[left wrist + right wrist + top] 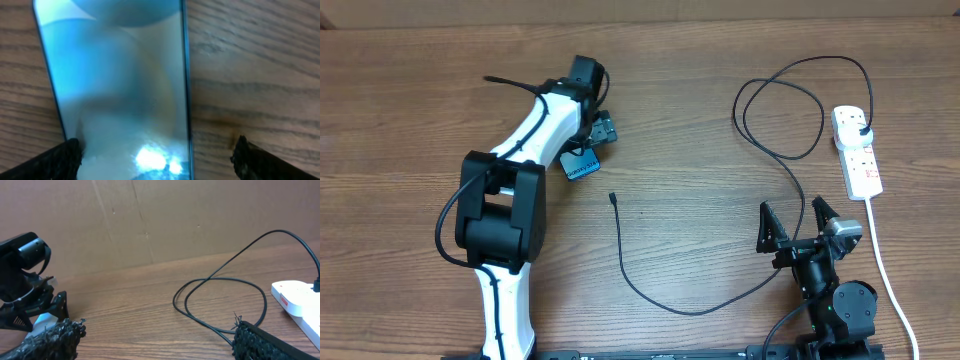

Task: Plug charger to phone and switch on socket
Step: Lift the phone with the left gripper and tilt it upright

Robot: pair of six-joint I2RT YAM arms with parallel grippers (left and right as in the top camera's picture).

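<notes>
Wooden table (720, 60) all round, with the phone (580, 166) lying toward the far left. Its long axis runs straight out between the spread-wide fingers of the left gripper (157, 150), which hangs over its middle and far part holding nothing, though in that blurred close view I can't be sure the fingers clear its edges. Just beside the phone, on the robot's side, lies the tip (612, 198) of the charger (690, 308), far nearer the left arm than the right gripper (798, 222), which sits wide and empty near the socket (858, 150).
</notes>
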